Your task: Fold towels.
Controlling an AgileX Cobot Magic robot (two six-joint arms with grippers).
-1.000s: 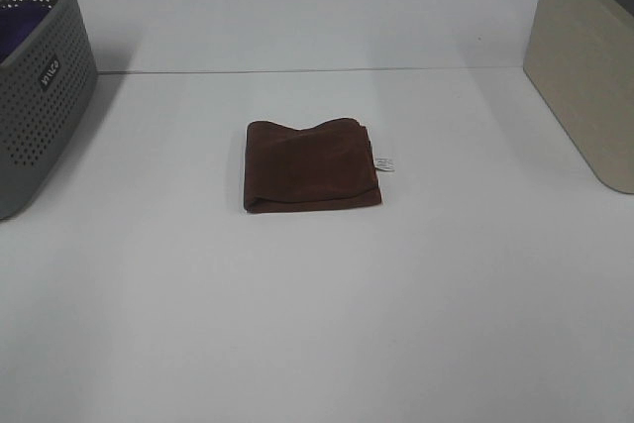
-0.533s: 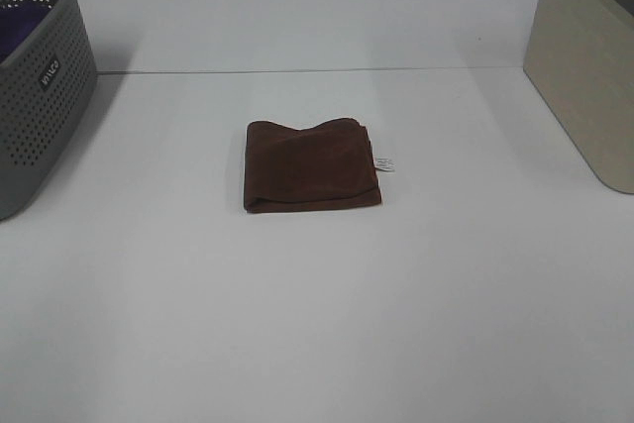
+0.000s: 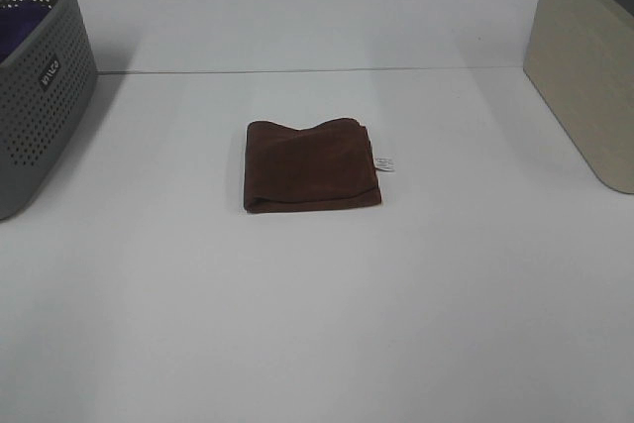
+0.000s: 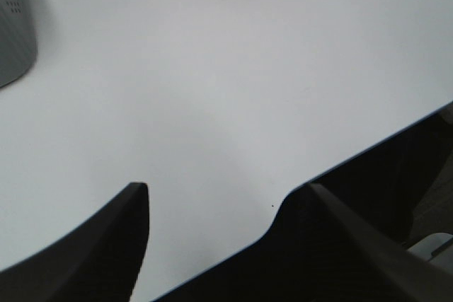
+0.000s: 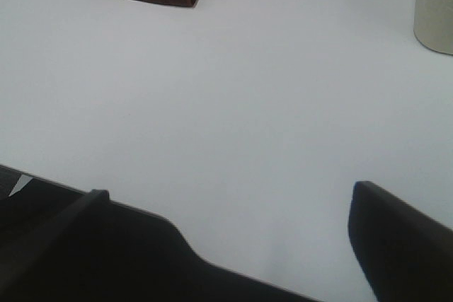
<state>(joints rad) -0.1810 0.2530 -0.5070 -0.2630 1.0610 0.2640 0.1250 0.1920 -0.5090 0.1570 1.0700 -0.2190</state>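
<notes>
Midway across the white desk (image 3: 317, 324) sits the folded brown towel (image 3: 311, 165), white tag (image 3: 384, 163) poking out its right side. Both the left pincer (image 4: 219, 210) and right pincer (image 5: 230, 210) hang spread wide at the near edge, holding nothing.

The towel (image 3: 312, 166) lies folded on the desk (image 3: 317, 324), its tag (image 3: 384, 163) at its right edge. A basket (image 3: 40, 76) stands well left of the towel, a bin (image 3: 584, 66) well right.
</notes>
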